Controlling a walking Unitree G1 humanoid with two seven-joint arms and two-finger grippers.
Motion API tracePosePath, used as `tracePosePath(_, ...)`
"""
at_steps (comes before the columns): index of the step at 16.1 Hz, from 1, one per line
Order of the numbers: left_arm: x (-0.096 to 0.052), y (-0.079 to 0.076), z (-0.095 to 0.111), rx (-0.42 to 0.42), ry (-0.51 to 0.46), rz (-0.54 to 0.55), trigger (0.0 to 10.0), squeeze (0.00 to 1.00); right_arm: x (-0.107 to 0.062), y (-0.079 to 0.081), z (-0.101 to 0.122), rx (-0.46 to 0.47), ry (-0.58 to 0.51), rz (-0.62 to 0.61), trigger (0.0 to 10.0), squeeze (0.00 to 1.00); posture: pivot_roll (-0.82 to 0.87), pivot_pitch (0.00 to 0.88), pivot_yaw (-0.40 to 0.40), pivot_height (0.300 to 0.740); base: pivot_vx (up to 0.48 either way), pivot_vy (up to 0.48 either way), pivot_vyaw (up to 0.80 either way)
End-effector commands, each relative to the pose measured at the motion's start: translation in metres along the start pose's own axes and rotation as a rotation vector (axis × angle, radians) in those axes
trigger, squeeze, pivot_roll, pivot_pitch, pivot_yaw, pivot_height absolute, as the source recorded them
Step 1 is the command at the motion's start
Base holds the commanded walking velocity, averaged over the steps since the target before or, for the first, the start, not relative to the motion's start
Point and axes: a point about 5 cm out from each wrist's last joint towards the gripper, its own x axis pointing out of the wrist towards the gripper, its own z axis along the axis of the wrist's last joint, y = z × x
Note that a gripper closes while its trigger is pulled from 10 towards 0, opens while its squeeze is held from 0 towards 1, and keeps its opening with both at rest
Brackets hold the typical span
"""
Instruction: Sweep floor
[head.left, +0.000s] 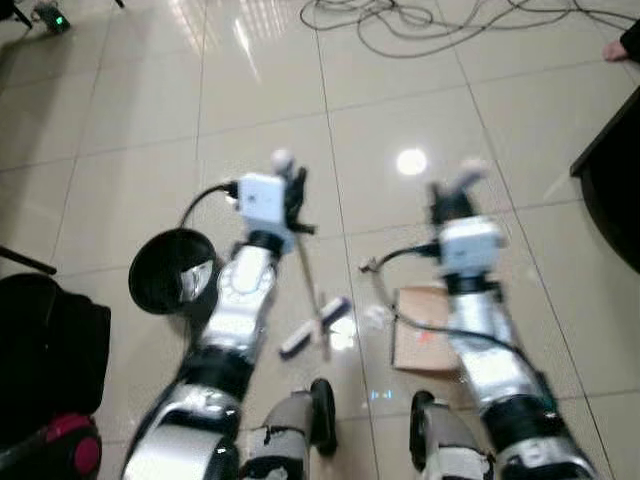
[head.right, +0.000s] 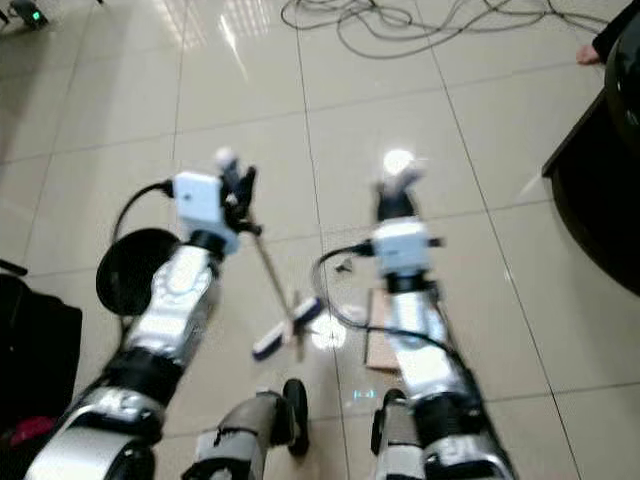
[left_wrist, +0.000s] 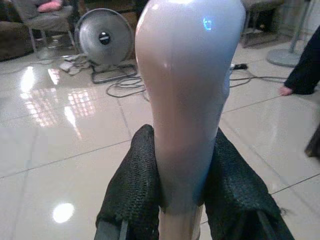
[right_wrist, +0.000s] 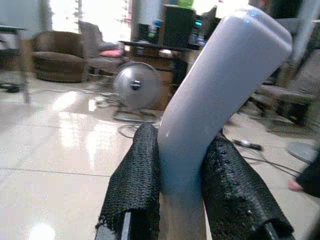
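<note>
My left gripper (head.left: 290, 185) is shut on the pale top of a broom handle (left_wrist: 185, 100), its black fingers (left_wrist: 137, 185) pressed against both sides. The thin stick slopes down to the brush head (head.left: 315, 325) on the tiles between my arms. My right gripper (head.left: 455, 195) is shut on another pale grey handle (right_wrist: 215, 90). That handle runs down towards a brown dustpan (head.left: 420, 340) lying flat on the floor under my right arm. A small pale scrap (head.left: 377, 317) lies between the brush head and the pan.
A black round bin (head.left: 170, 270) stands on the floor beside my left arm. A black bag (head.left: 45, 350) sits at far left, dark furniture (head.left: 615, 190) at right. Loose cables (head.left: 420, 25) lie ahead, near a person's foot (head.left: 615, 50). A floor fan (left_wrist: 104, 37) stands farther off.
</note>
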Motion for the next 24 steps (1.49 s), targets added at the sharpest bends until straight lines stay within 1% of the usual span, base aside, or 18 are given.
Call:
tracePosePath(1, -0.004, -0.004, -0.01, -0.032, 0.037, 0.017, 10.0, 0.0, -0.014, 0.02, -0.006, 0.037, 0.037, 0.05, 10.0, 0.0, 0.25, 0.383, 0.198, 0.74, 0.0, 0.0, 0.0)
tracePosePath(3, -0.003, -0.019, -0.006, -0.134, 0.026, 0.034, 10.0, 0.0, -0.016, 0.026, -0.005, 0.056, 0.035, 0.05, 10.0, 0.0, 0.25, 0.377, 0.196, 0.74, 0.0, 0.0, 0.0)
tracePosePath(5, 0.001, -0.033, 0.003, -0.208, -0.005, 0.026, 10.0, 0.0, -0.014, 0.028, -0.006, 0.056, 0.032, 0.046, 10.0, 0.0, 0.25, 0.372, 0.189, 0.74, 0.0, 0.0, 0.0)
tracePosePath(6, 0.003, -0.039, 0.014, -0.255, -0.036, 0.019, 10.0, 0.0, -0.011, 0.026, -0.006, 0.056, 0.033, 0.044, 10.0, 0.0, 0.24, 0.366, 0.18, 0.74, 0.0, 0.0, 0.0)
tracePosePath(7, 0.005, -0.042, 0.021, -0.285, -0.054, 0.007, 10.0, 0.0, -0.009, 0.024, -0.008, 0.054, 0.036, 0.043, 10.0, 0.0, 0.24, 0.355, 0.164, 0.74, 0.0, 0.0, 0.0)
tracePosePath(8, 0.005, -0.043, 0.026, -0.292, -0.07, -0.006, 10.0, 0.0, -0.007, 0.023, -0.008, 0.052, 0.035, 0.041, 10.0, 0.0, 0.24, 0.351, 0.16, 0.74, 0.0, 0.0, 0.0)
tracePosePath(9, 0.003, -0.043, 0.039, -0.288, -0.118, -0.068, 10.0, 0.0, -0.002, 0.019, -0.008, 0.048, 0.032, 0.036, 10.0, 0.0, 0.22, 0.327, 0.142, 0.74, 0.0, 0.0, 0.0)
tracePosePath(11, -0.003, -0.034, 0.05, -0.254, -0.159, -0.116, 10.0, 0.0, 0.004, 0.015, -0.005, 0.044, 0.017, 0.031, 10.0, 0.0, 0.2, 0.295, 0.122, 0.74, 0.0, 0.0, 0.0)
tracePosePath(13, -0.006, -0.017, 0.056, -0.182, -0.168, -0.147, 10.0, 0.0, 0.008, 0.01, -0.003, 0.046, 0.004, 0.024, 10.0, 0.0, 0.17, 0.235, 0.087, 0.74, 0.0, 0.0, 0.0)
tracePosePath(14, -0.006, 0.0, 0.063, -0.123, -0.198, -0.139, 10.0, 0.0, 0.01, 0.007, -0.002, 0.06, -0.002, 0.009, 10.0, 0.0, 0.16, 0.217, 0.078, 0.74, 0.0, 0.0, 0.0)
tracePosePath(16, -0.002, 0.02, 0.072, -0.063, -0.216, -0.098, 10.0, 0.0, 0.013, 0.004, -0.001, 0.08, 0.001, -0.004, 10.0, 0.0, 0.15, 0.182, 0.062, 0.74, 0.0, 0.0, 0.0)
tracePosePath(17, 0.002, 0.035, 0.083, -0.036, -0.246, -0.064, 10.0, 0.0, 0.013, 0.001, 0.001, 0.101, -0.008, -0.016, 10.0, 0.0, 0.14, 0.143, 0.051, 0.74, 0.0, 0.0, 0.0)
tracePosePath(18, 0.005, 0.044, 0.086, -0.018, -0.253, -0.035, 10.0, 0.0, 0.014, -0.004, 0.003, 0.116, -0.018, -0.049, 10.0, 0.0, 0.13, 0.115, 0.047, 0.74, 0.0, 0.0, 0.0)
tracePosePath(19, 0.006, 0.048, 0.087, -0.015, -0.251, -0.025, 10.0, 0.0, 0.014, -0.007, 0.003, 0.123, -0.018, -0.065, 10.0, 0.0, 0.12, 0.102, 0.044, 0.74, 0.0, 0.0, 0.0)
tracePosePath(20, 0.006, 0.053, 0.085, 0.002, -0.236, -0.009, 10.0, 0.0, 0.014, -0.011, 0.005, 0.134, -0.024, -0.088, 10.0, 0.0, 0.12, 0.097, 0.044, 0.74, 0.0, 0.0, 0.0)
tracePosePath(21, 0.005, 0.06, 0.078, 0.018, -0.196, -0.003, 10.0, 0.0, 0.015, -0.017, 0.009, 0.163, -0.03, -0.123, 10.0, 0.0, 0.1, 0.062, 0.042, 0.74, 0.0, 0.0, 0.0)
tracePosePath(22, 0.0, 0.067, 0.06, 0.034, -0.07, -0.003, 10.0, 0.0, 0.019, -0.019, 0.018, 0.242, -0.046, -0.13, 10.0, 0.0, 0.07, 0.038, 0.046, 0.74, 0.0, 0.0, 0.0)
tracePosePath(24, -0.009, 0.074, 0.047, 0.049, 0.005, 0.019, 10.0, 0.0, 0.025, -0.02, 0.027, 0.342, -0.022, -0.131, 10.0, 0.0, 0.05, 0.024, 0.047, 0.74, 0.0, 0.0, 0.0)
